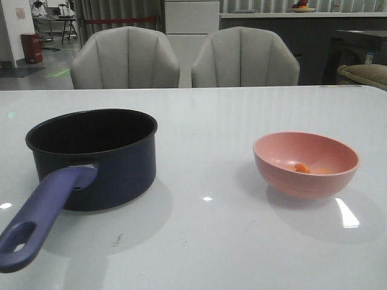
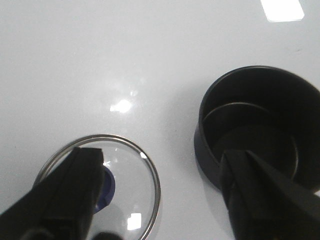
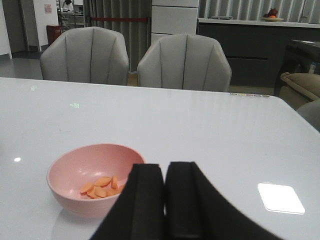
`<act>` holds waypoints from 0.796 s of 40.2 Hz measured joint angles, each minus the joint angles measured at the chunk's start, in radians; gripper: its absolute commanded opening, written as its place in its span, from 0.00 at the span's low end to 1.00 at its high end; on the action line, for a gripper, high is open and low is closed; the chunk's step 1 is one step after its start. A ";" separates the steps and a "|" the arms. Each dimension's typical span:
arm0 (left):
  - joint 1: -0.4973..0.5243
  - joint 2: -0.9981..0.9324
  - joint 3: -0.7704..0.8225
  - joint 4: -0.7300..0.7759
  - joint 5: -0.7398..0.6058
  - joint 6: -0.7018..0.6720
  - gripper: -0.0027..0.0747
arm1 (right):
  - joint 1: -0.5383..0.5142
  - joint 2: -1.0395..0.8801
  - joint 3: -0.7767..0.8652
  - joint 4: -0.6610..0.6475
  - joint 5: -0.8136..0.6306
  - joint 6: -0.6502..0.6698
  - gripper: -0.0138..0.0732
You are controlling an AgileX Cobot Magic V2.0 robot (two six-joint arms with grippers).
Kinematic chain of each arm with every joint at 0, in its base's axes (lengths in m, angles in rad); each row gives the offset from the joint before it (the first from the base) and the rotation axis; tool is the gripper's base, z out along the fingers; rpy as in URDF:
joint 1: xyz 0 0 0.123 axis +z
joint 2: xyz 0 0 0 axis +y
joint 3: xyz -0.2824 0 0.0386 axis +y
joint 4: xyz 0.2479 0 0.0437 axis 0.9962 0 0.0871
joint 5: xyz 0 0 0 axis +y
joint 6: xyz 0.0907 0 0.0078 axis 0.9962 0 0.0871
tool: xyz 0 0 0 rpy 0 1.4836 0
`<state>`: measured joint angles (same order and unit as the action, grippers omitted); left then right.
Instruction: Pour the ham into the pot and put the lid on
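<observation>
We see the pot (image 1: 97, 158) on the left half of the white table (image 1: 205, 241), upright, its long purple-blue handle (image 1: 45, 212) pointing toward the camera in the front view. Interior looks dark and bare in the left wrist view (no pieces visible in it). The pink bowl (image 1: 306, 164) sits on the right half, well apart from the pot, and holds the ham (image 1: 302, 168): several small orange chunks lying on the bowl's bottom, clearer in the right wrist view.

The lid (image 2: 102, 187) lies flat on the table beside the pot, not touching it, blue knob (image 2: 106, 187) up; we only see it from the left wrist camera.

Left gripper (image 2: 160, 200): fingers spread wide, nothing between them, above the lid and pot. Right gripper (image 3: 165, 200): fingers slightly apart, nothing visible between them, just beside the bowl.

Two grey chairs (image 1: 125, 57) stand behind the table.
</observation>
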<state>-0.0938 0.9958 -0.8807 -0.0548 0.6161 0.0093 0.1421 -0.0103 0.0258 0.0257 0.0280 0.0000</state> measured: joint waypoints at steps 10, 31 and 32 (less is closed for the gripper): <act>-0.070 -0.362 0.246 0.007 -0.163 0.001 0.68 | 0.000 0.000 0.000 0.000 0.000 0.000 0.33; -0.145 -0.838 0.609 0.005 -0.387 0.001 0.68 | 0.000 0.000 0.000 0.000 0.000 0.000 0.33; -0.145 -0.841 0.618 0.005 -0.399 0.001 0.68 | 0.000 0.000 0.000 0.000 0.000 0.000 0.33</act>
<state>-0.2393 0.1547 -0.2631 -0.0499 0.2170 0.0107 0.1421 -0.0103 0.0258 0.0257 0.0280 0.0000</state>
